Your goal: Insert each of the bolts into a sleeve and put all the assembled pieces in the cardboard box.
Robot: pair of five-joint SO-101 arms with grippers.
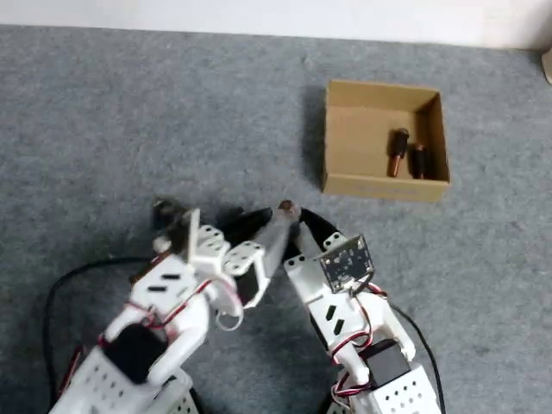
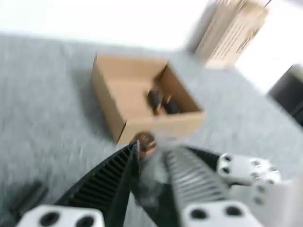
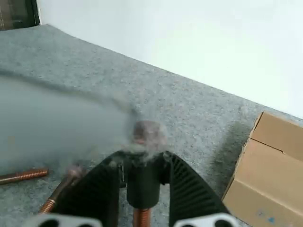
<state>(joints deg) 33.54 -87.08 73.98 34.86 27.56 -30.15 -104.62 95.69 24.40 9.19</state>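
Grey felt-like counter [image 1: 129, 112] against a white wall.

High view: cardboard box [image 1: 345, 185] far right, two assembled pieces [image 1: 407, 157] already lying inside. Left gripper [image 1: 272, 221] and right gripper [image 1: 295, 222] meet tip to tip just short of the box, with the copper head of a bolt [image 1: 285, 207] between them. Small dark item [image 1: 164, 210] beside the left arm, too small to name.

Left wrist view: left jaws look narrow, pinched on the bolt just behind its head, but blur leaves some doubt. Box straight beyond.

Right wrist view: right jaws clamped on the black sleeve [image 3: 142, 189], copper shank poking out its near end, so the bolt looks nearly seated. Two loose bolts [image 3: 23, 175] lie on the counter off to the side, well apart from the box.

Likely step is finishing the insertion. Keep bolt and sleeve on one axis, push straight, and keep the right grip firm until the head meets the sleeve. The tips crowd each other, so the left should let go cleanly before any carry. The near box wall needs a lift over it
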